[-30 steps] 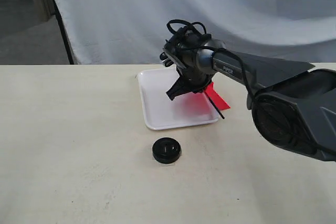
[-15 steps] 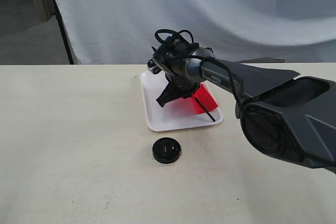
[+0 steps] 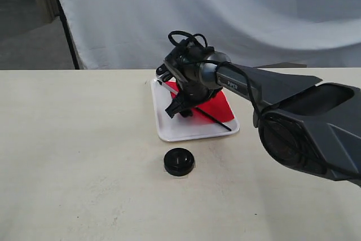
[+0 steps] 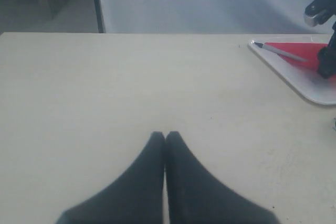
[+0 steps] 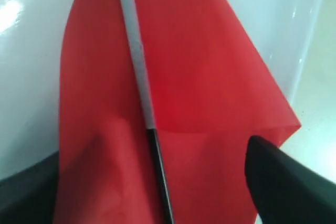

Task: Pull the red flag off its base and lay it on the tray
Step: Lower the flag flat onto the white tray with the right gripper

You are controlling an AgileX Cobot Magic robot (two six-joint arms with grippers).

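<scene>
- The red flag (image 3: 217, 108) is off the base (image 3: 179, 161) and lies flat in the tray (image 3: 163, 123), which sits near the tabletop (image 3: 73, 156) edge by the white curtain (image 3: 254, 15).
- The base stands alone on the tabletop, apart from the tray, on the side away from the curtain.
- The right claw (image 3: 179, 111) hangs low over the tray with its jaws spread. In the right wrist view the stick (image 5: 137, 61) runs free between the two fingers (image 5: 273, 182), touched by neither.
- The left claw (image 4: 165, 137) is closed on nothing, over bare tabletop well away from the tray.
- The task looks all but done; what remains, I judge, is a clean retreat of the right arm.
- Risk one: the fingers sit close over the loose red sheet. A lift that is not straight up could catch a fold and drag the flag along.
- Risk two: the stick's black end reaches the tray's rim at one corner. A small nudge could roll or slide it over onto the tabletop.
- Whether that end rests on the rim or just inside it I cannot tell.
</scene>
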